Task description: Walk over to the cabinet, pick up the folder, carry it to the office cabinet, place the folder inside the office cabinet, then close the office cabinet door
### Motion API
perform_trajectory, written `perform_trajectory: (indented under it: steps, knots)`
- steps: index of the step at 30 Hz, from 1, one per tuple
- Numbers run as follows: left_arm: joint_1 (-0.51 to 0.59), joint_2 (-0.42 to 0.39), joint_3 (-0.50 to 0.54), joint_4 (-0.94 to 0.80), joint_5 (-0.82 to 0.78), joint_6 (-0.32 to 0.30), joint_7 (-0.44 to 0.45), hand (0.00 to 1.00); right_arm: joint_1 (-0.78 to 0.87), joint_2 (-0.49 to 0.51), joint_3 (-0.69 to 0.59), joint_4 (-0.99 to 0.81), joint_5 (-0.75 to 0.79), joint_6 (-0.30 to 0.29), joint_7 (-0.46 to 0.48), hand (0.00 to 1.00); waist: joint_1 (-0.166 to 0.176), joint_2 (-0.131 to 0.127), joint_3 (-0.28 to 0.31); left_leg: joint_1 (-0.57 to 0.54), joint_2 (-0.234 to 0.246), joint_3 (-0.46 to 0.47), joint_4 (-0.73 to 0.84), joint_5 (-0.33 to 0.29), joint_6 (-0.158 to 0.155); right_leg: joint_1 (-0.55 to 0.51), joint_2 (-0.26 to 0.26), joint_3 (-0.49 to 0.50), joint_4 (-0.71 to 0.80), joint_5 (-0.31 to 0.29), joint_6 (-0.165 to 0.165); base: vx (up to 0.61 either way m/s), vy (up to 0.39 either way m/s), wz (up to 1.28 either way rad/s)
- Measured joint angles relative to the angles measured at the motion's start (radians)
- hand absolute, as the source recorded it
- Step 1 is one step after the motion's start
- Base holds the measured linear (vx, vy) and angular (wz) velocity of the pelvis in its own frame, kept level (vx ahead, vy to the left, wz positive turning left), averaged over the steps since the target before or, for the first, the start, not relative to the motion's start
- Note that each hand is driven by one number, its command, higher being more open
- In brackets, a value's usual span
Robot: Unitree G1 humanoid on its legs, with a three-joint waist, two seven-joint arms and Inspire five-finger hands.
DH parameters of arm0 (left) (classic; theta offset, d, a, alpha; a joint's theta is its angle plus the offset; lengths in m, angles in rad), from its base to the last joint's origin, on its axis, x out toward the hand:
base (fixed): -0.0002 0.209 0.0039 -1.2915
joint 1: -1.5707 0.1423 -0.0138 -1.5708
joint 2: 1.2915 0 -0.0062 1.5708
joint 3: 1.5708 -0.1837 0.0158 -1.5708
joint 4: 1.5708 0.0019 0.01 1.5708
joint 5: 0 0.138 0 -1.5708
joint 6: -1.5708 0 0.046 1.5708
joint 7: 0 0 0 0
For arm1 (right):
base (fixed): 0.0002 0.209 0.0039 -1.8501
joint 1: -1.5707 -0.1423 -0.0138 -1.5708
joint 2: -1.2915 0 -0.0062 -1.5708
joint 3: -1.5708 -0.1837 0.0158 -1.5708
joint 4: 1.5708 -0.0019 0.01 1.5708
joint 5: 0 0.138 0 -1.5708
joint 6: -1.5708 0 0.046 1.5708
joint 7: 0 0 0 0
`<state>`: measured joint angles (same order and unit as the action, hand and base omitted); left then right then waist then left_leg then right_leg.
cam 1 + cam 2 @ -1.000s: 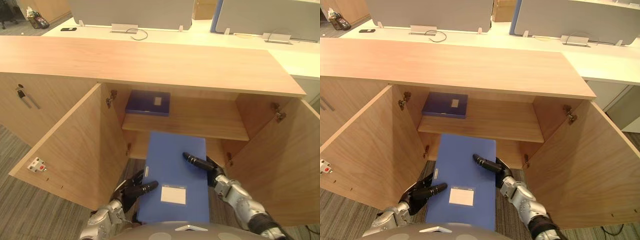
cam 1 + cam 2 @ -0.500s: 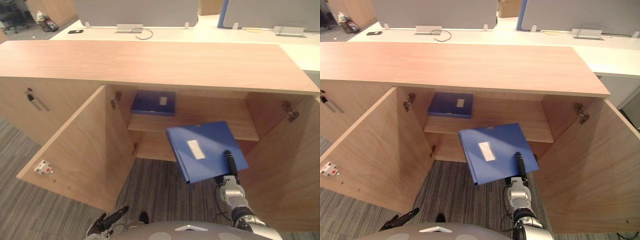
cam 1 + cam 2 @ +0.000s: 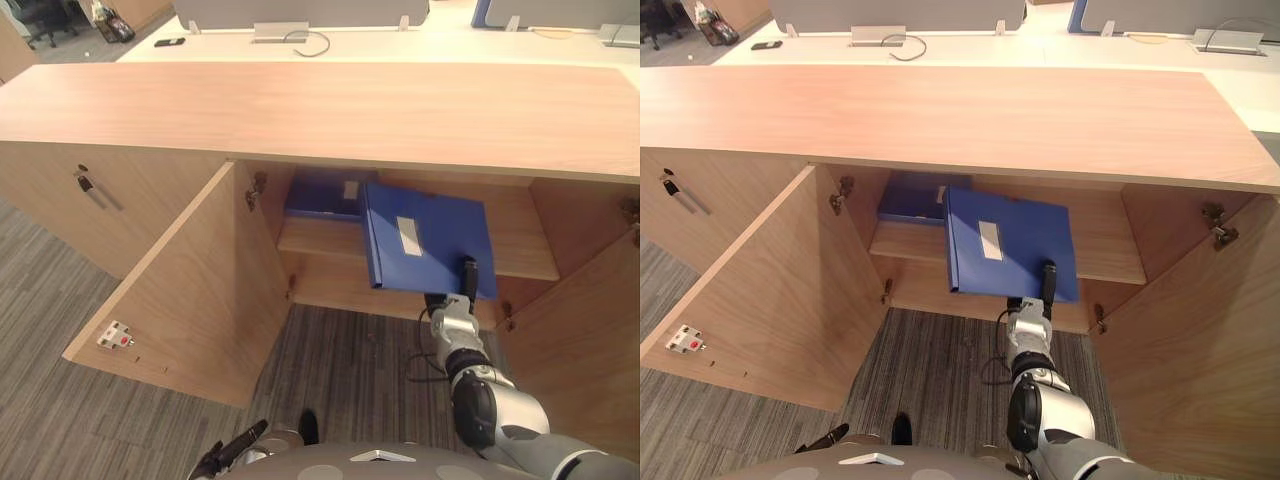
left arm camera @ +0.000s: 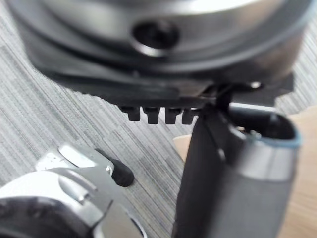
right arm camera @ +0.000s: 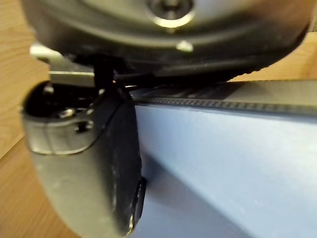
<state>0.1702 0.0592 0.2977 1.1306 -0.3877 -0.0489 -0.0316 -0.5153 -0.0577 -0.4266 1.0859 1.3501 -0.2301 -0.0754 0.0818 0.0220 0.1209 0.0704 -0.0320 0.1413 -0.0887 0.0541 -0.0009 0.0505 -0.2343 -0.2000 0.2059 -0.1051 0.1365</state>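
Observation:
My right hand is shut on the near edge of a blue folder with a white label, thumb on top. In the right wrist view the thumb presses on the folder's blue cover. The folder is tilted, and its far part reaches over the shelf inside the open wooden office cabinet. It overlaps the right edge of a second blue folder that lies flat on that shelf. My left hand hangs low above the carpet with its fingers straight and nothing in it.
Both cabinet doors stand open: the left door swings out toward me and the right door is at the right. The cabinet's long wooden top runs across the view. A key sits in the neighbouring door. Grey carpet lies below.
The folder has gone forward with my right hand, from in front of the cabinet to over the shelf. The camera has shifted too. My left hand stays low.

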Motion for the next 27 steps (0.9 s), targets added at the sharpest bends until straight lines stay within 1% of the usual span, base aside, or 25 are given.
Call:
perform_trajectory:
  steps: [1,2,4,7,9,10,11,12,13,14,15,17,18,19,20,21,22,23,24,25,27]
  knots:
    - [-0.004,0.001,-0.008,0.0,-0.002,0.0,0.001,1.0,-0.004,-0.003,-0.002,0.0,0.0,-0.001,-0.002,0.0,0.0,0.004,0.007,0.009,0.004,0.0,0.001,-0.001,0.001,0.005,0.003,-0.003,0.01,0.007,-0.004,0.1,0.04,0.06]
    - [-0.006,0.001,-0.011,-0.002,-0.002,-0.002,0.0,1.0,-0.007,-0.006,-0.005,0.0,0.0,-0.004,-0.003,0.0,-0.001,0.011,0.015,0.02,0.011,-0.005,0.001,-0.003,0.002,0.007,0.009,-0.011,0.025,0.024,-0.014,0.08,0.047,0.07]
    - [-0.007,0.003,-0.011,-0.004,-0.002,-0.007,0.001,1.0,-0.012,-0.007,-0.006,0.0,-0.001,-0.013,-0.004,0.0,-0.003,0.008,0.018,0.025,0.014,-0.005,-0.001,-0.014,0.002,0.01,0.011,-0.016,0.026,0.041,-0.019,0.08,0.049,0.04]
    - [-0.006,0.004,-0.02,-0.005,-0.001,-0.009,0.005,1.0,-0.014,-0.007,-0.009,0.0,-0.001,-0.019,-0.009,0.0,-0.003,0.01,0.022,0.025,0.013,-0.006,-0.002,-0.033,-0.001,0.01,0.012,-0.021,0.02,0.047,-0.028,0.07,0.024,-0.01]
    - [-0.006,0.005,-0.035,-0.007,-0.001,-0.009,0.007,1.0,-0.014,-0.007,-0.012,0.0,-0.002,-0.019,-0.019,0.0,-0.004,0.018,0.027,0.023,0.016,-0.01,0.001,-0.048,-0.006,0.011,0.013,-0.048,0.019,0.046,-0.029,0.1,-0.013,0.04]
    - [-0.006,0.006,-0.042,-0.013,-0.002,-0.009,0.008,1.0,-0.014,-0.007,-0.018,0.0,-0.002,-0.02,-0.02,0.0,-0.006,0.024,0.03,0.016,0.021,-0.016,0.01,-0.063,0.002,0.011,0.016,-0.065,0.019,0.04,-0.039,0.1,-0.039,0.14]
    - [-0.008,0.008,-0.047,-0.019,-0.002,-0.008,0.01,1.0,-0.014,-0.007,-0.021,0.0,-0.002,-0.02,-0.02,0.0,-0.011,0.025,0.03,-0.007,0.024,-0.026,0.045,-0.08,0.0,0.009,0.017,-0.078,0.019,0.035,-0.048,0.11,-0.078,0.31]
    - [-0.012,0.009,-0.048,-0.033,-0.003,-0.008,0.011,1.0,-0.017,-0.008,-0.036,0.0,-0.003,-0.02,-0.022,0.0,-0.023,0.027,0.031,-0.073,0.034,-0.044,0.151,-0.129,0.002,0.009,0.021,-0.1,0.017,0.031,-0.059,0.13,-0.101,0.44]
    - [-0.017,0.007,-0.048,-0.043,-0.004,-0.008,0.014,1.0,-0.027,-0.015,-0.05,0.0,-0.002,-0.023,-0.029,0.0,-0.03,0.041,0.04,-0.144,0.052,-0.053,0.301,-0.19,-0.002,0.023,0.035,-0.11,0.013,0.031,-0.064,0.17,-0.106,0.47]
    - [-0.02,0.006,-0.05,-0.048,-0.004,-0.006,0.013,1.0,-0.037,-0.031,-0.068,0.001,-0.002,-0.023,-0.044,0.0,-0.031,0.063,0.044,-0.199,0.082,-0.051,0.425,-0.236,0.005,0.042,0.059,-0.124,0.002,0.031,-0.064,0.16,-0.076,0.3]
    - [-0.019,0.007,-0.05,-0.054,-0.004,-0.007,0.014,1.0,-0.042,-0.04,-0.076,0.001,-0.002,-0.024,-0.054,0.0,-0.029,0.065,0.044,-0.211,0.093,-0.041,0.462,-0.242,0.011,0.05,0.065,-0.131,0.0,0.031,-0.064,0.15,-0.057,0.26]
    - [-0.02,0.007,-0.052,-0.064,-0.003,-0.009,0.016,1.0,-0.049,-0.082,-0.083,0.002,-0.004,-0.043,-0.061,0.0,-0.025,0.074,0.051,-0.217,0.118,-0.003,0.541,-0.245,0.011,0.085,0.066,-0.144,0.017,0.034,-0.059,0.14,-0.035,0.31]
    - [-0.02,0.006,-0.053,-0.065,-0.003,-0.009,0.013,1.0,-0.054,-0.09,-0.087,0.001,-0.004,-0.046,-0.061,0.0,-0.023,0.076,0.056,-0.231,0.124,0.002,0.594,-0.241,0.008,0.093,0.063,-0.145,0.021,0.037,-0.053,0.15,0.028,0.24]
    - [-0.02,0.006,-0.051,-0.067,-0.003,-0.01,0.011,1.0,-0.062,-0.097,-0.098,-0.002,-0.005,-0.05,-0.061,0.0,-0.015,0.07,0.069,-0.292,0.13,0.019,0.723,-0.22,0.018,0.121,0.055,-0.139,0.013,0.04,-0.048,0.13,0.056,0.02]
    - [-0.02,-0.013,-0.023,-0.069,-0.006,-0.014,0.005,1.0,-0.077,-0.103,-0.101,-0.016,-0.007,-0.066,-0.06,0.0,-0.002,0.064,0.073,-0.334,0.098,0.031,0.643,-0.297,0.013,0.133,0.025,-0.125,0.002,0.033,-0.037,0.13,0.063,-0.02]
    - [-0.019,-0.022,-0.028,-0.069,-0.005,-0.014,0.004,1.0,-0.087,-0.123,-0.106,-0.021,-0.007,-0.066,-0.06,0.0,-0.006,0.083,0.068,-0.336,0.094,0.019,0.547,-0.243,0.02,0.13,0.027,-0.127,0.002,0.032,-0.036,0.14,0.093,-0.29]
    - [-0.013,-0.037,-0.032,-0.069,-0.003,-0.014,0.001,1.0,-0.112,-0.148,-0.113,-0.028,-0.007,-0.058,-0.061,0.0,0.005,0.119,0.067,-0.336,0.106,0.013,0.47,-0.123,0.02,0.131,0.031,-0.122,0.011,-0.003,0.016,0.17,0.095,-0.34]
    - [-0.019,-0.036,-0.028,-0.07,-0.003,-0.017,0.004,1.0,-0.126,-0.145,-0.114,-0.053,-0.007,-0.06,-0.061,0.0,0.018,0.096,0.078,-0.34,0.07,0.034,0.476,-0.13,0.023,0.121,-0.011,-0.129,0.019,-0.047,0.029,0.14,0.083,-0.38]
    - [-0.024,-0.037,-0.028,-0.07,-0.003,-0.02,0.005,1.0,-0.133,-0.146,-0.117,-0.063,-0.008,-0.06,-0.061,0.0,0.019,0.094,0.083,-0.345,0.064,0.036,0.484,-0.136,0.031,0.113,-0.02,-0.126,0.017,-0.053,0.033,0.1,0.036,-0.24]
    - [-0.026,-0.039,-0.028,-0.074,-0.003,-0.021,0.006,1.0,-0.139,-0.145,-0.123,-0.069,-0.007,-0.06,-0.062,0.0,0.027,0.094,0.084,-0.348,0.06,0.047,0.494,-0.145,0.039,0.107,-0.029,-0.118,0.018,-0.056,0.035,0.07,0.028,-0.17]
    - [-0.007,-0.043,-0.025,-0.079,-0.003,-0.02,0.01,1.0,-0.138,-0.113,-0.127,-0.087,-0.006,-0.06,-0.072,0.0,0.031,0.095,0.084,-0.328,0.067,0.067,0.516,-0.17,0.047,0.111,-0.036,-0.094,0.038,-0.055,0.035,0.1,0.042,-0.29]
